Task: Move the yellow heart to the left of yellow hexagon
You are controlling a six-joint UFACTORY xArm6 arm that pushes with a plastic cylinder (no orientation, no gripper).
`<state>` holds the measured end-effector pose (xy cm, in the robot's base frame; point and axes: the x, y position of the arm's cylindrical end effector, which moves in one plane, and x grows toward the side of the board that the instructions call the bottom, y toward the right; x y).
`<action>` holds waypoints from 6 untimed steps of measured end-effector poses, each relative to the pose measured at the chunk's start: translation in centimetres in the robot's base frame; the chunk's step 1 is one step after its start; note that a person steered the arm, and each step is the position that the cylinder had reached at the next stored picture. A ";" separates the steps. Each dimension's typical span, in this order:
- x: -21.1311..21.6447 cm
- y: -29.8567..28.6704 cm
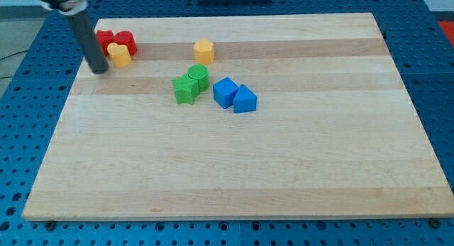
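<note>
Two yellow blocks: yellow heart (119, 55), yellow hexagon (204, 52); my tip (99, 69) beside heart, holding nothing.

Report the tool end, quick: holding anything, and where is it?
No gripper: my tip is a bare rod holding nothing, just left of the yellow heart, by the red blocks; contact cannot be told.

Upper left of frame, on bench (284, 168): tip (100, 69) just left of yellow heart (119, 55). Red blocks (115, 40) touch heart behind. Yellow hexagon (203, 52) well right.
</note>
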<state>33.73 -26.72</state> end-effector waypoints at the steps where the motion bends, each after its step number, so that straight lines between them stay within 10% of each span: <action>1: -2.6 0.0; 6: -1.6 14.2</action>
